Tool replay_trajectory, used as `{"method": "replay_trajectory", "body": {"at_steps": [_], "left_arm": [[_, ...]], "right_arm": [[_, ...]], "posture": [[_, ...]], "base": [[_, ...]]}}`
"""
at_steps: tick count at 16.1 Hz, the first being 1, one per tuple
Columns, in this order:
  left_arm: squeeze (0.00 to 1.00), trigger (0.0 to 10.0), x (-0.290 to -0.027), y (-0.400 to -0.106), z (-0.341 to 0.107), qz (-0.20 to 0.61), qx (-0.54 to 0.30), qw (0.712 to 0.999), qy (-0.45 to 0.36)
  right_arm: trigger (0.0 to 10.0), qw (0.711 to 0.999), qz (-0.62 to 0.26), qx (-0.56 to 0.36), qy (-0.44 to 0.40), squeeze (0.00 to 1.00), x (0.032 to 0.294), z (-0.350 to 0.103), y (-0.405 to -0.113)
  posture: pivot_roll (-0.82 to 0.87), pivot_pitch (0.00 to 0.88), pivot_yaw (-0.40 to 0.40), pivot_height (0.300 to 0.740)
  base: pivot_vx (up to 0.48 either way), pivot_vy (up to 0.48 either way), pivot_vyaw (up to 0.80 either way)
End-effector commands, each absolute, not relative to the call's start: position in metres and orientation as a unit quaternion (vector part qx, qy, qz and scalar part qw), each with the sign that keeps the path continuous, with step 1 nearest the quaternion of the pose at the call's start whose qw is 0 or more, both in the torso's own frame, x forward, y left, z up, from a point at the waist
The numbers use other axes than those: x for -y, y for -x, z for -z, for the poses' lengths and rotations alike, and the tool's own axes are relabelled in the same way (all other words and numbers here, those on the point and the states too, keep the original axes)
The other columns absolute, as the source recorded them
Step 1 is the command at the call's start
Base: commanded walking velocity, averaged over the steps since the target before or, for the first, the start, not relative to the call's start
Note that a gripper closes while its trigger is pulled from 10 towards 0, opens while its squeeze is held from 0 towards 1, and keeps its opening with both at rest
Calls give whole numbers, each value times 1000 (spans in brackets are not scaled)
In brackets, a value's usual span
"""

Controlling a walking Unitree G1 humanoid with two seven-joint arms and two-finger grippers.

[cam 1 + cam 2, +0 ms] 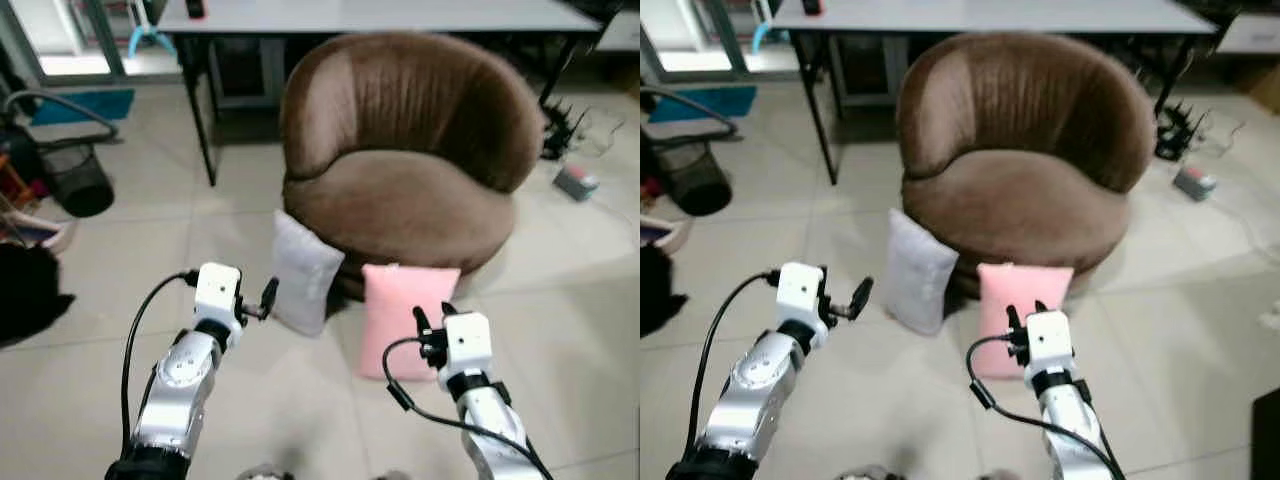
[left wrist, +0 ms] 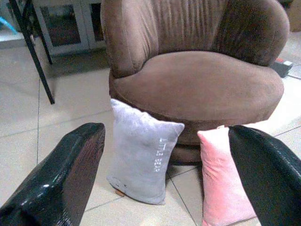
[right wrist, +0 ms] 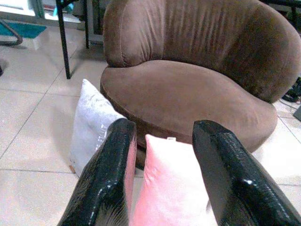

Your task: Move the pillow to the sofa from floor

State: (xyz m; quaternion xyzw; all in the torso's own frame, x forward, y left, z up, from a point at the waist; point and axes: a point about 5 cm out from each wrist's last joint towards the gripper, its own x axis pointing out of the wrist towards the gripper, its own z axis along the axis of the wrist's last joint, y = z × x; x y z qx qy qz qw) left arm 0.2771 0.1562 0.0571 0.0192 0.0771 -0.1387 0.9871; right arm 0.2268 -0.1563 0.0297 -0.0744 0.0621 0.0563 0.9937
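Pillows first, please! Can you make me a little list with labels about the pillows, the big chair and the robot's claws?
Pink pillow: upright on the floor, leaning on the sofa's front
Grey pillow: upright on the floor, leaning on the sofa beside the pink one, on the robot's left
Sofa: round, brown, nothing on its seat
Left claw: open, in the air near the grey pillow
Right claw: open, lined up with the pink pillow's top
Task so far: both pillows on the floor, neither held

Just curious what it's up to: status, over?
Both grippers open, empty: left gripper short of grey pillow, right gripper at pink pillow. Both pillows on floor, leaning against brown sofa. Seat bare.
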Motion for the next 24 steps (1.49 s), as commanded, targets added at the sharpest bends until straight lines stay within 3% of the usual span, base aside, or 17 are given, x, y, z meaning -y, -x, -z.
{"method": "replay_trajectory", "body": {"at_steps": [1, 7, 9, 14, 24], "left_arm": [[0, 10000, -150, -275, -58, 153, -73, 985, -6], [0, 10000, -151, -275, -60, 156, -76, 985, 5], [0, 10000, -154, -276, -57, 140, -85, 986, -24], [0, 10000, -157, -277, -58, 136, -80, 987, -37], [0, 10000, -158, -275, -55, 143, -87, 984, -56]], "right_arm": [[10000, 994, -49, -70, 75, 0, 162, -27, -223], [10000, 993, -53, -75, 75, 0, 162, -24, -221], [10000, 993, -54, -76, 75, 0, 162, -24, -220], [10000, 992, -53, -82, 78, 0, 162, -22, -220], [10000, 991, -71, -67, 86, 0, 155, -23, -220]], "posture": [[-6, 32, -4, 740], [-6, 35, -5, 740], [-7, 37, -6, 740], [-8, 37, -4, 740], [3, 27, -2, 740]], "base": [[0, 480, 0], [0, 480, 0], [0, 480, 0], [0, 0, 0], [447, 0, 0]]}}
